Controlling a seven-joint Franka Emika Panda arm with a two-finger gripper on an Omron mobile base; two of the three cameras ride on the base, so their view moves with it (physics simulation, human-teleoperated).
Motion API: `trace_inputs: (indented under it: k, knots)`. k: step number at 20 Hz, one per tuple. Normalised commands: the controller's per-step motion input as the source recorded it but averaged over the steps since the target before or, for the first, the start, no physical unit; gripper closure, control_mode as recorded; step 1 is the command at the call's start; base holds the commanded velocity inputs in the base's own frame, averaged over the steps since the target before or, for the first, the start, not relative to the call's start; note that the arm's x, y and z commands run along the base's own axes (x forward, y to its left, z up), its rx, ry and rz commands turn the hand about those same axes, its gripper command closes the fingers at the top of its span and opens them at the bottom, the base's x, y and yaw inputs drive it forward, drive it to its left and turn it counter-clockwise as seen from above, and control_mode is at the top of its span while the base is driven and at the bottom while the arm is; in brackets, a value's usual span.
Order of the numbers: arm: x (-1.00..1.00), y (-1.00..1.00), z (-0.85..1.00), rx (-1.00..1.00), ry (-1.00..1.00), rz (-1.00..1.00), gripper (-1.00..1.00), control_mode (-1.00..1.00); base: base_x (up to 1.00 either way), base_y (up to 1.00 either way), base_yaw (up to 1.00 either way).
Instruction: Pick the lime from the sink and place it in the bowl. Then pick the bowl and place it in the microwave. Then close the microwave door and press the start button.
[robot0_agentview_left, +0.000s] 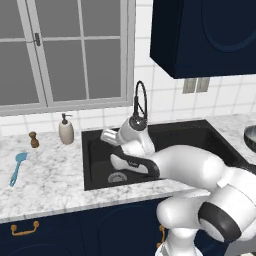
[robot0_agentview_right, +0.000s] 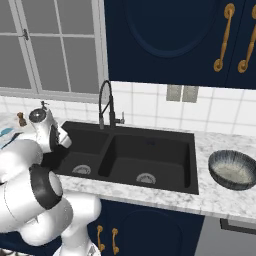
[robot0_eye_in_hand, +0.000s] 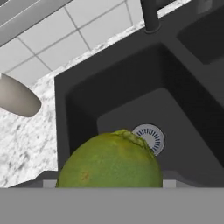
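The lime is sitting closest to the lens in the hand view, swelling across the lower middle of it, its bottom cut off by the edge and the pincer's fingertips showing on either side. It is hanging above the left basin of the black sink, with the round metal drain peeking out just behind it. I cannot tell from any view whether the pincer is apart or clamped on the fruit, though the lime is sitting right between the fingers.

In the left base view the white arm is bending over the sink and the hand is covering only part of the left basin; the pincer itself is lying hidden behind the hand. The lime is too masked by the arm to make out there. A soap dispenser, a small brown shaker and a blue spatula are resting on the marble worktop to the left of the sink.

The right base view is giving what the others are missing: the striped bowl is standing on the worktop right of the sink, well apart from the arm, and the arched faucet is rising behind the divider between the basins.
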Motion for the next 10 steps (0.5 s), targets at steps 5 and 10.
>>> trace_inputs:
  k: [5,10]
  knots:
    - [-0.71,-0.93,0.74,-0.01,-0.01,-0.06,1.00,-1.00,0.00,0.00,0.00]
    - [-0.70,-1.00,0.68,-0.03,0.00,-0.01,1.00,-1.00,0.00,0.00,0.00]
